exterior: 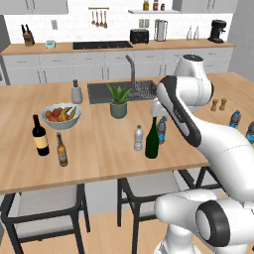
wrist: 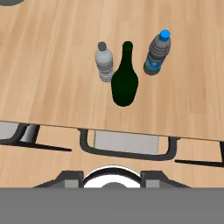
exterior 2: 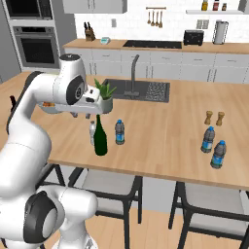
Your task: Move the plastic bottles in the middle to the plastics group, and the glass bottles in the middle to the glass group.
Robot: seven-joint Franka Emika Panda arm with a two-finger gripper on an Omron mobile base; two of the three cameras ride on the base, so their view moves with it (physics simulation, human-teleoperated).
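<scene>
Green glass marks the middle of the wooden counter (exterior: 99, 163): the tall dark green bottle (exterior: 152, 139) stands upright near the front edge, with the clear plastic bottle (exterior: 138, 138) just beside it on one side and the blue-labelled plastic bottle (exterior: 161, 131) just beside it on the other, slightly farther back. Seen from the hand camera, the three stand close together without clearly touching, the green bottle nearest the counter edge. The gripper (exterior 2: 82, 115) hangs above this cluster, a little above the green bottle's neck and apart from it; its fingers are spread apart, and it is open with nothing held. Toward the left end of the counter stand the black wine bottle (exterior: 40, 136) with a cream label and the slim brown bottle (exterior: 61, 150) near it, both upright, with a fruit bowl (exterior: 61, 115) behind them. Well apart at the right end, two small blue-labelled bottles (exterior 2: 213, 147) stand upright near each other, close to a pair of small shakers (exterior 2: 214, 118). A potted plant (exterior: 119, 101) sits behind the middle cluster, in front of the sink (exterior: 101, 92). Dark-framed chairs (exterior: 44, 208) are tucked under the front edge of the counter.
</scene>
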